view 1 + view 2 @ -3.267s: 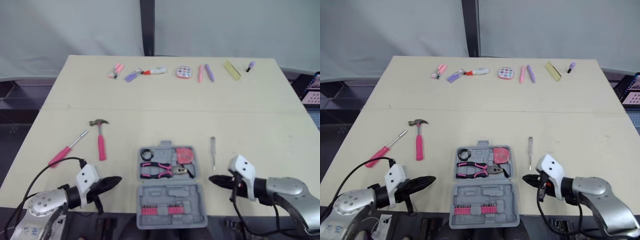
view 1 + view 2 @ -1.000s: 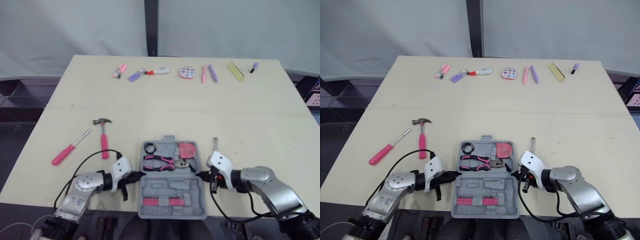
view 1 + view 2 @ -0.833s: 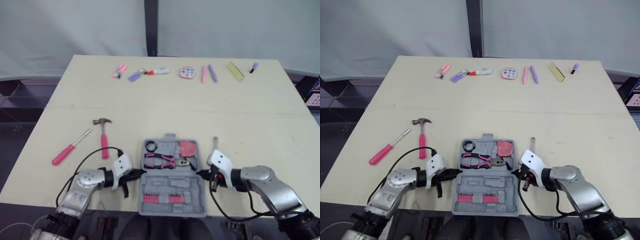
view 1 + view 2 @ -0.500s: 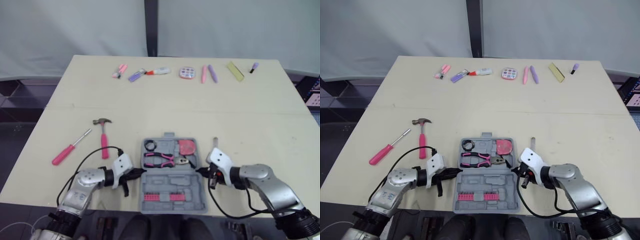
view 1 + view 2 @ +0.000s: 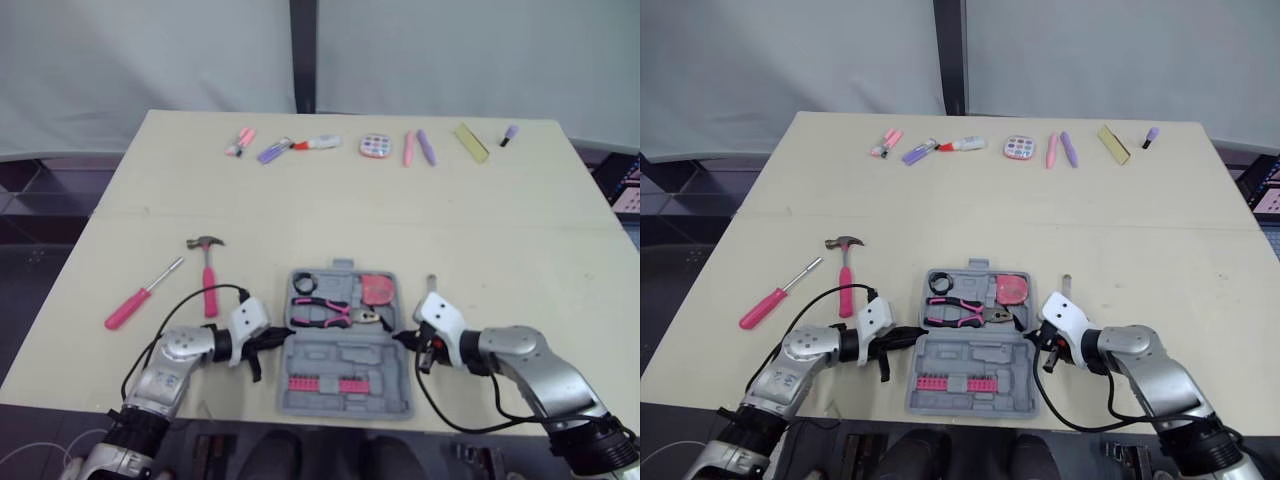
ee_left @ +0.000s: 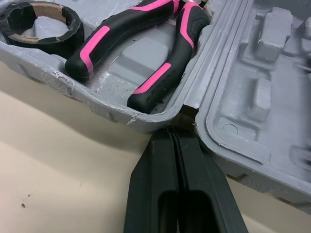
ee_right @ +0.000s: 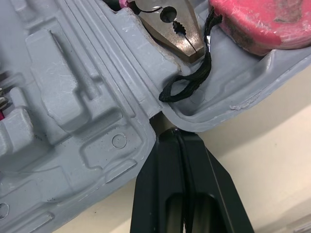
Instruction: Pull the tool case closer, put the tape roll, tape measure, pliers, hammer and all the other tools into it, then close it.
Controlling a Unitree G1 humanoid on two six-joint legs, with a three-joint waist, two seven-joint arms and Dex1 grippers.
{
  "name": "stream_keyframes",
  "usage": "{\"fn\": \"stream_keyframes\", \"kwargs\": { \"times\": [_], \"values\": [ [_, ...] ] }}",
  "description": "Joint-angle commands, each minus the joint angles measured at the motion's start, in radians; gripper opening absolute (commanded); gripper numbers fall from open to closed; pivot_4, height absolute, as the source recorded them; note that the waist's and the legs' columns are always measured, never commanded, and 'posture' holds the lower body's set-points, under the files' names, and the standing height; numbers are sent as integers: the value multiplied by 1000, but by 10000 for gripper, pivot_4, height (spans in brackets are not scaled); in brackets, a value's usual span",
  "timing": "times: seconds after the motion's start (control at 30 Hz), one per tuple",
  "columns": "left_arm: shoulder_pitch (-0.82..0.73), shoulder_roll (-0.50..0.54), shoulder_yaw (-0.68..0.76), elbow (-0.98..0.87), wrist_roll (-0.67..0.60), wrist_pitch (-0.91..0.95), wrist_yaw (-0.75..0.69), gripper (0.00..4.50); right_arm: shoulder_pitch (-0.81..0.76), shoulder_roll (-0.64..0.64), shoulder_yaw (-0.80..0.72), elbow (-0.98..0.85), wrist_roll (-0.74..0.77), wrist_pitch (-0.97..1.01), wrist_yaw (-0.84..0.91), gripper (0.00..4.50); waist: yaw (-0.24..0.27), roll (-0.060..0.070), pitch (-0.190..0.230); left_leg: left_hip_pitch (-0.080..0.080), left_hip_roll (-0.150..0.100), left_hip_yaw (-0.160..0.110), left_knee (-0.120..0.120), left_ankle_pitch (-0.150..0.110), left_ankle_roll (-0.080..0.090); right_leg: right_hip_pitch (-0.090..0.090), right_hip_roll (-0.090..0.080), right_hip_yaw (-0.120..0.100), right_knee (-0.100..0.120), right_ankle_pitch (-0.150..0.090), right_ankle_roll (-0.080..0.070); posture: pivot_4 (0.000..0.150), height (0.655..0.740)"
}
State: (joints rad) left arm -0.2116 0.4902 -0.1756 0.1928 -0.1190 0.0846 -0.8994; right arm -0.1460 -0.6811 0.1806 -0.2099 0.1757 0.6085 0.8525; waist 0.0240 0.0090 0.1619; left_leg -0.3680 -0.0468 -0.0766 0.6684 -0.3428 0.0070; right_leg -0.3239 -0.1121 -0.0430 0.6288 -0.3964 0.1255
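The grey tool case [image 5: 345, 352] lies open near the table's front edge. Its far half holds the black tape roll [image 5: 304, 283], the pink-and-black pliers [image 5: 325, 312] and the pink tape measure [image 5: 375, 290]. The near half holds a row of pink bits [image 5: 328, 384]. My left gripper [image 5: 283, 336] is shut, with its tips against the left end of the hinge [image 6: 187, 109]. My right gripper [image 5: 400, 340] is also shut, and its tips touch the right end of the hinge [image 7: 155, 119]. The hammer [image 5: 208, 275] and the pink screwdriver [image 5: 140, 297] lie on the table to the left. A small metal tool [image 5: 431, 287] lies to the right.
Several small pink and purple items [image 5: 410, 147] lie in a row along the table's far edge, with a yellow-green block [image 5: 470, 141] among them. The case's near half [image 5: 975, 398] reaches almost to the table's front edge. Cables trail from both wrists.
Both arms have swung inward from the table's front corners to the ends of the case's hinge. The case has slid a little away from the front edge.
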Motion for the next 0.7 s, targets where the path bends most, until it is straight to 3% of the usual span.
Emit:
{"fn": "stream_keyframes", "kwargs": {
  "times": [0.03, 0.7],
  "values": [
    [-30, -9, 9, 32, 20, 1, 32, 756, -18, 21, -12, 6, -10, -22, -33, 630, -1, 0, 0, 0, 0, 0, 0, 0, 0, 0, 0, 0, 0, 0, 0, 1500, 7400],
    [-86, -17, 12, 102, 27, -21, 34, 756, -30, 29, -12, 22, -22, -34, -40, 630, -2, 0, 0, 0, 0, 0, 0, 0, 0, 0, 0, -2, 0, 0, 0, 1500, 7400]
  ]
}}
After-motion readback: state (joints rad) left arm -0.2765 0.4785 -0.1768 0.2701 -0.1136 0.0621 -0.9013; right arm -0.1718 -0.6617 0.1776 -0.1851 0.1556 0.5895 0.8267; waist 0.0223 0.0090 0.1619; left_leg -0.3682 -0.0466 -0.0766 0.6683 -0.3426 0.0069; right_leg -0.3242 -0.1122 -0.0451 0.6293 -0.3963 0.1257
